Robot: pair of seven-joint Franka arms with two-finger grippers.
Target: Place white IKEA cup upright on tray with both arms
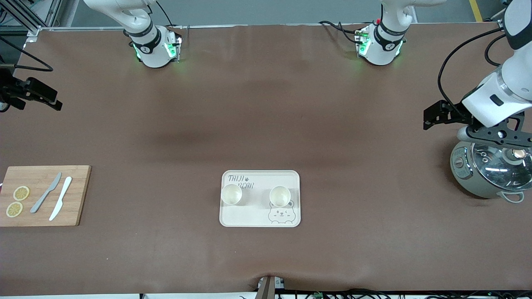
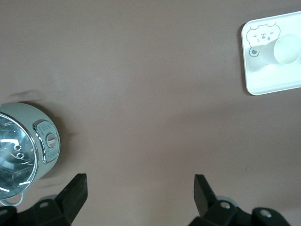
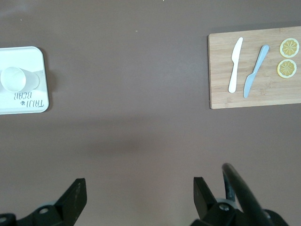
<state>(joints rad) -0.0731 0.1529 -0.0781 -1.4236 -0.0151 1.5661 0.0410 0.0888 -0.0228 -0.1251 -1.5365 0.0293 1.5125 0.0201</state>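
1. from my remote desk: two white cups stand upright on the tray (image 1: 259, 198), one (image 1: 231, 194) by the lettering toward the right arm's end, the other (image 1: 279, 196) just above the bear face toward the left arm's end; the placing looks done to me

2. the left gripper (image 2: 140, 193) hangs with its fingers spread and holding nothing, over bare mat beside the steel pot (image 1: 490, 173) at its end of the table

3. the right gripper (image 3: 140, 193) is spread and holding nothing as well, over open mat between the tray and the cutting board (image 1: 41, 196); in the front view its black camera bracket and fingers show at the edge

4. what i judge could go wrong: either arm swinging low across the middle could clip a cup and tip it, as both stand free and light on a smooth tray

5. the left arm's wrist sits high up beside the pot's glass lid, so a careless drop could strike it

6. on the board lie a grey knife (image 1: 45, 192), a white knife (image 1: 60, 204) and two lemon slices (image 1: 17, 201), well apart from the tray; nothing stands between the arms and the cups
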